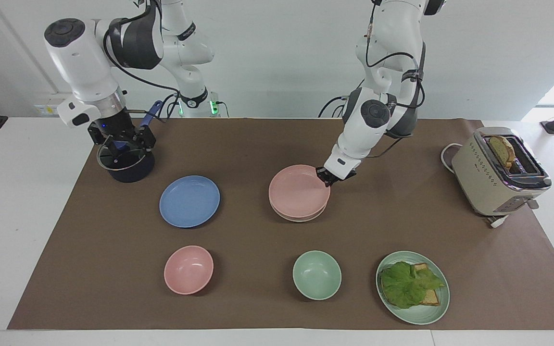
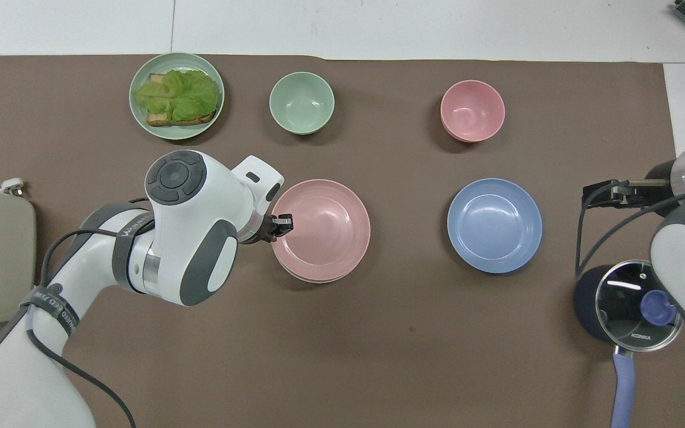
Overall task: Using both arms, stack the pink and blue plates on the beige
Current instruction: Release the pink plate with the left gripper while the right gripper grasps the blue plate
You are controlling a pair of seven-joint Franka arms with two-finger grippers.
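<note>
Over the beige plate (image 1: 301, 217), left gripper (image 1: 329, 177) pinches pink plate (image 1: 298, 191).

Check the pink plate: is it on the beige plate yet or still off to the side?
On it. The pink plate sits squarely over the beige plate, whose rim just peeks out beneath. The left gripper is shut on the pink plate's rim.

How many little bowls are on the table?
2. The pink bowl lies farther from the robots than the blue plate; the green bowl lies beside it, toward the left arm's end. None looks hidden.
</note>
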